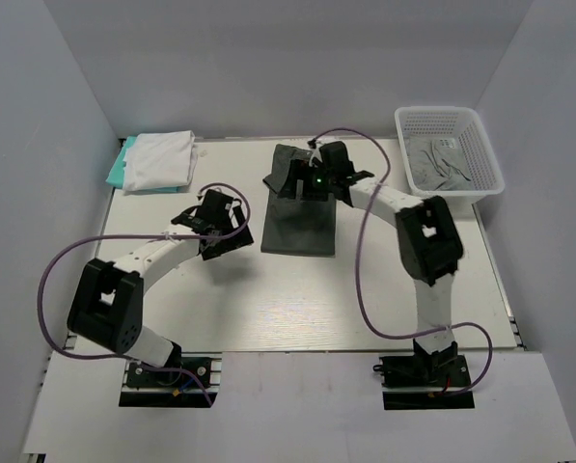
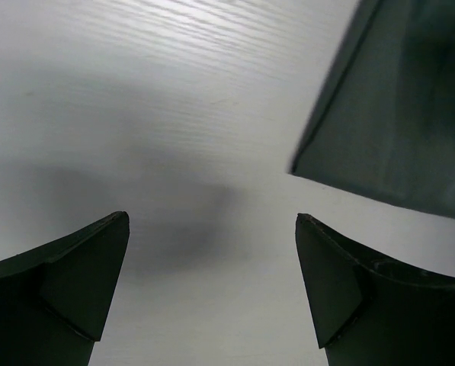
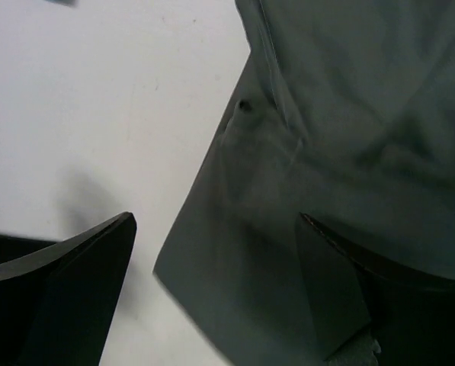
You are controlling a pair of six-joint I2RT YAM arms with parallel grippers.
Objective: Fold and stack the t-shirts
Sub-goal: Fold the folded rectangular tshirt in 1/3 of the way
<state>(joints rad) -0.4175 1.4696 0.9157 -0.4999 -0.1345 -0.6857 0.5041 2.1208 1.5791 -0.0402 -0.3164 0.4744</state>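
Note:
A dark charcoal-grey t-shirt (image 1: 298, 224) lies partly folded in the middle of the table, its far end bunched up. My right gripper (image 1: 295, 179) is over that far end, open, with the shirt's edge and corner (image 3: 303, 152) between its jaws (image 3: 216, 223). My left gripper (image 1: 232, 231) is open and empty just left of the shirt, over bare table (image 2: 212, 229); the shirt's corner (image 2: 395, 114) shows at upper right. A folded white t-shirt (image 1: 162, 159) lies on a teal one (image 1: 117, 172) at the back left. A lighter grey t-shirt (image 1: 440, 164) lies in the basket.
A white plastic lattice basket (image 1: 480, 140) stands at the back right corner. Grey walls close in the table at the back and both sides. Purple cables loop from both arms over the table.

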